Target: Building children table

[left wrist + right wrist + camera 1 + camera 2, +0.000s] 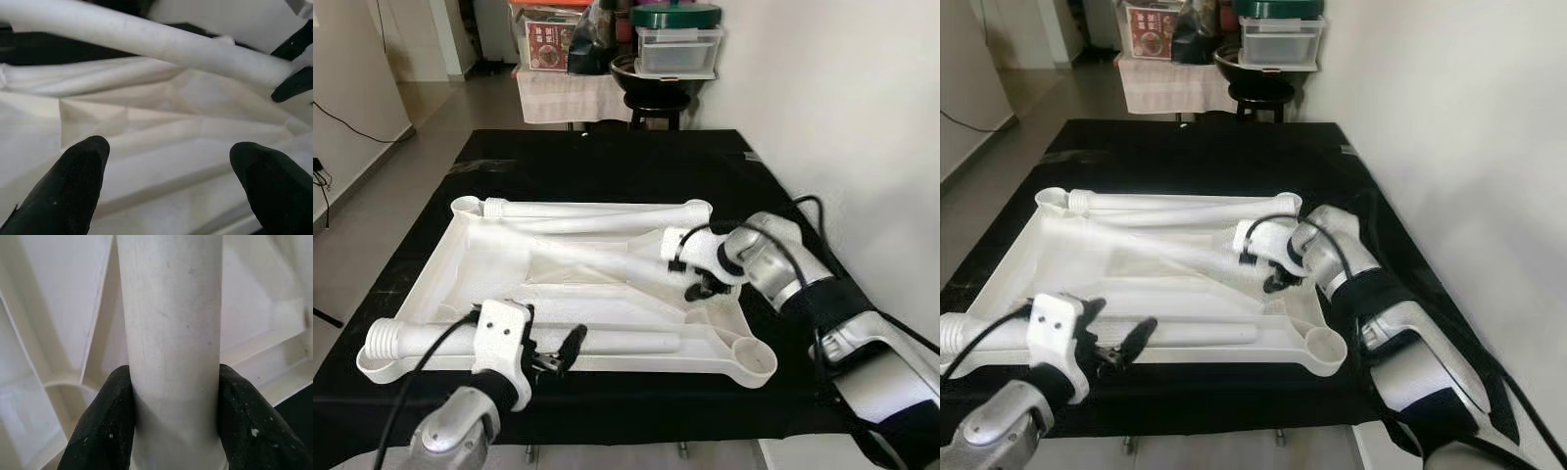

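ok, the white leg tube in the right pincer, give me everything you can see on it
The leg tube is a plain white cylinder, matte plastic by its look, with faint scuffs. It is held slanted in the air above the upturned white tabletop, running from near its left side toward the right side. The right pincer is shut on its right end, black fingers pressing on both sides. The far end is hard to make out against the white ribbing. The left pincer hangs open near another tube, apart from this one.
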